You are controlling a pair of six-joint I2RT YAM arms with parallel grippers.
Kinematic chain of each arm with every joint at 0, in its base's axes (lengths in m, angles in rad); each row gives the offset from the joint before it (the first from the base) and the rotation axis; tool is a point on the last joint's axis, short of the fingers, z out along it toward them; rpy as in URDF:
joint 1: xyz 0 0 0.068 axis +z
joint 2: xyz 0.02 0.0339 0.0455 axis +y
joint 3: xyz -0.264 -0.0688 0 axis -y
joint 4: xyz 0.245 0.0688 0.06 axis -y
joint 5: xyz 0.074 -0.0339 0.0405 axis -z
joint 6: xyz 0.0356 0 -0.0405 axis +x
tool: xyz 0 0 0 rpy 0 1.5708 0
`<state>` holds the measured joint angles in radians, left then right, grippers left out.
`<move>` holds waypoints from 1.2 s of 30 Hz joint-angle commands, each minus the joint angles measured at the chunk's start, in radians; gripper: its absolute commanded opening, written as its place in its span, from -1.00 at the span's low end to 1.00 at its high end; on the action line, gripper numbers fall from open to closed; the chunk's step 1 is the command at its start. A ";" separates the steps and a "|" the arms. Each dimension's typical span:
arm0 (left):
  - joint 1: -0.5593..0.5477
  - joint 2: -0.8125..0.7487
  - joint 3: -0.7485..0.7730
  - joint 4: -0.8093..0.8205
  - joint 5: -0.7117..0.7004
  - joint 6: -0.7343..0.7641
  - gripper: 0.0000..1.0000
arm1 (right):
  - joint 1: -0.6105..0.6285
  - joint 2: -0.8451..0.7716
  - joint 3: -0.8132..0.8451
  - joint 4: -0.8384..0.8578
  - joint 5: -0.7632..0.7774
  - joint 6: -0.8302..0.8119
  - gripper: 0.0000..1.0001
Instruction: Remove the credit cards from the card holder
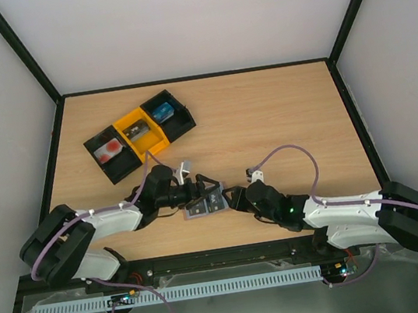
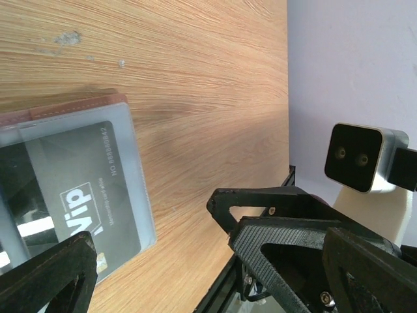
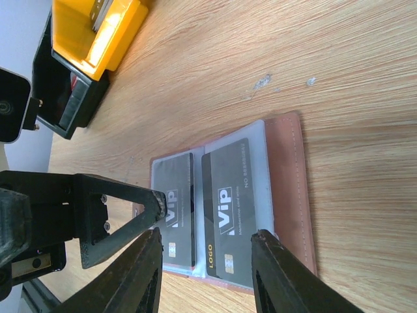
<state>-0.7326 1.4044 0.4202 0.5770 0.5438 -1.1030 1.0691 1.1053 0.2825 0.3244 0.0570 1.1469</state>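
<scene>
Nearest to the right wrist camera are the two dark fingers of the right claw. They stand apart at a middle width, one on each side of the near end of a credit card, and they hold nothing. Whether they touch the pocket under them I cannot tell.

The card holder lies opened and flat on the wooden table, between the two claws. It has light blue-grey clear pockets and a brownish rim. Both credit cards are inside the card holder, side by side and flat. The first card is in the pocket next to the wide brown rim, and the second card is in the pocket beside it. Both are dark with a white "Vip" mark.

At the opposite side of the card holder is the left claw. It is wide open and empty. In the right wrist view the tip of one of its fingers is at the holder's edge, just beside the second card. Contact there is not clear.

Well apart from the card holder, on its far side, stands a black-and-yellow tray.
</scene>
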 commanded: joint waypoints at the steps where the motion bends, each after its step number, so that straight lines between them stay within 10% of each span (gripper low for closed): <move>1: -0.005 -0.043 0.020 -0.065 -0.060 0.049 0.89 | 0.006 0.002 -0.003 -0.022 0.038 -0.004 -0.24; 36: 0.003 0.031 -0.081 0.004 -0.151 0.047 0.30 | -0.028 0.311 0.141 -0.006 -0.060 -0.128 -0.64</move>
<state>-0.7319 1.4158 0.3489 0.5316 0.3916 -1.0595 1.0466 1.3964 0.4294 0.2981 -0.0120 1.0283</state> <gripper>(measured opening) 0.663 0.181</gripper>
